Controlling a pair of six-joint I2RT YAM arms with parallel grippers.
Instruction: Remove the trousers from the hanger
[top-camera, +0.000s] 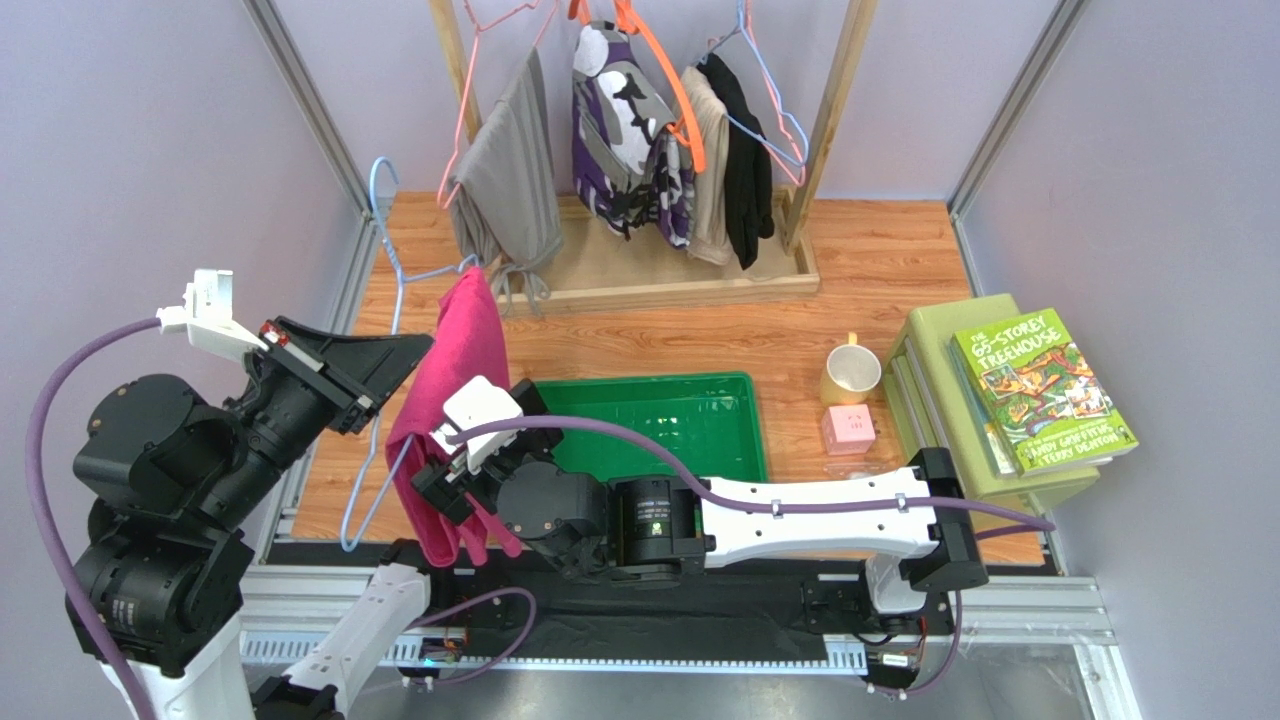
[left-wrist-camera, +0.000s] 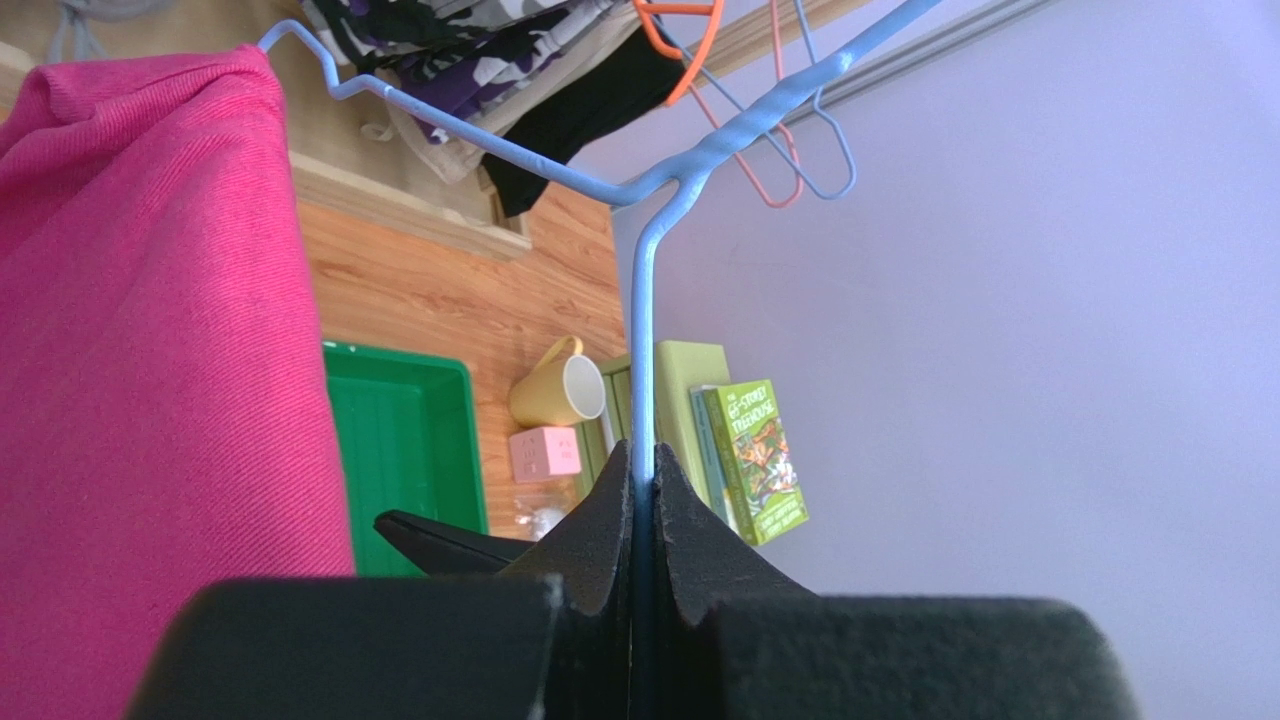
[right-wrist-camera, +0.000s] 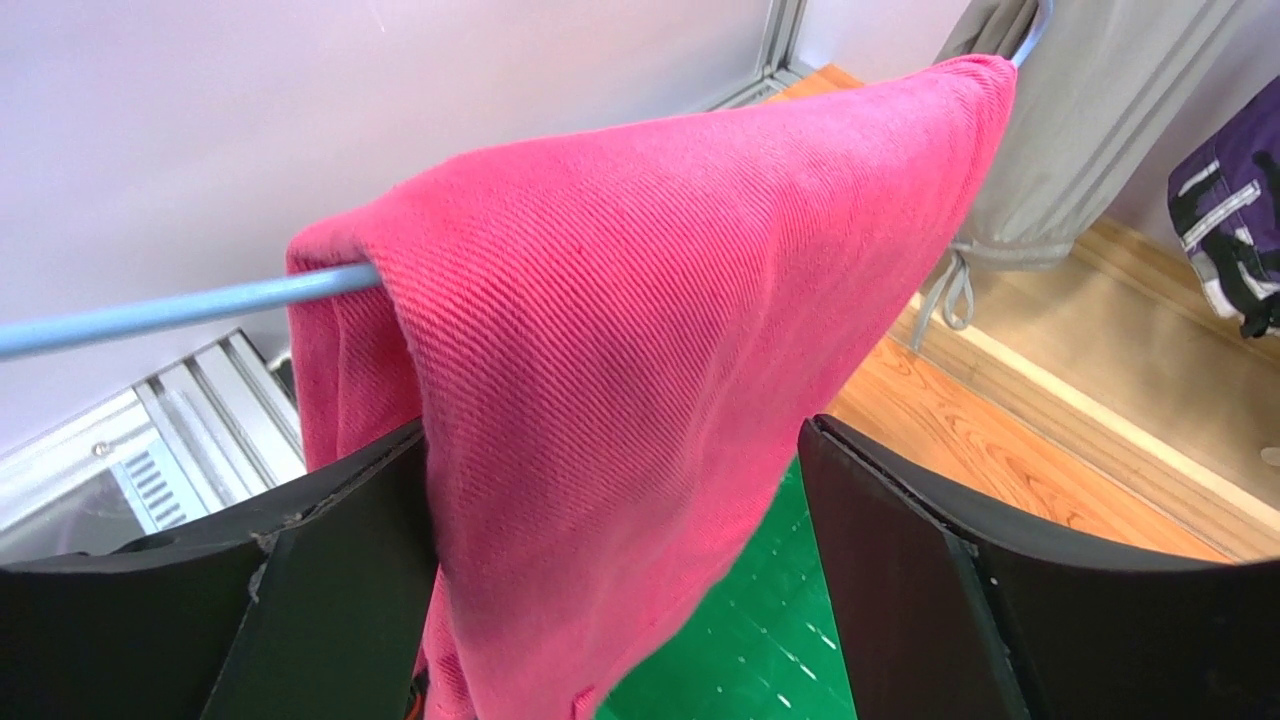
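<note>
The magenta-pink trousers (top-camera: 451, 405) hang folded over the bar of the light-blue wire hanger (top-camera: 394, 248), held in the air at the left. In the left wrist view my left gripper (left-wrist-camera: 646, 495) is shut on the hanger's wire (left-wrist-camera: 646, 345), with the trousers (left-wrist-camera: 135, 375) to its left. My left gripper (top-camera: 394, 357) sits just left of the cloth. My right gripper (top-camera: 458, 495) is open around the hanging trousers; in the right wrist view the cloth (right-wrist-camera: 631, 375) hangs between its two fingers (right-wrist-camera: 932, 585), touching the left one, and the hanger bar (right-wrist-camera: 166, 312) sticks out left.
A green tray (top-camera: 661, 420) lies behind the right gripper. A yellow mug (top-camera: 851, 369), a pink cube (top-camera: 849, 431) and books (top-camera: 1037, 390) are at the right. A wooden rack (top-camera: 646, 270) at the back holds grey trousers (top-camera: 511, 165), a patterned garment and other hangers.
</note>
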